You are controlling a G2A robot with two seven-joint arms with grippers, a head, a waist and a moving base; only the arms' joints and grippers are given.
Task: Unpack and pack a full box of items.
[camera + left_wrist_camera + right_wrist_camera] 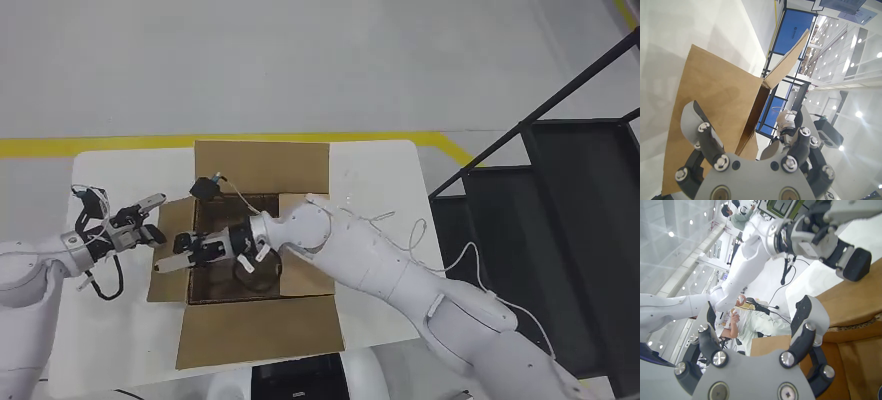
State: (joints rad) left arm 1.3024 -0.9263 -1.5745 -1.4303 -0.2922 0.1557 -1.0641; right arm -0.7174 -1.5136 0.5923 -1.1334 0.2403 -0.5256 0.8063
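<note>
The box (260, 160) stands open in the middle of the white bench (370, 170), with three flaps folded outward and the right one lying inward over the opening. Its inside is dark, and what is in it cannot be told. The left tool (152, 218) hangs just beside the side flap (168, 288), its fingers spread and empty. The right tool (172, 252), also released and holding nothing, is over the same flap at the box's edge. Probably the step is to reach inside for an item. To do it well, the right tool should descend clear of the cardboard wall, and the left tool should keep its distance so they do not collide.
</note>
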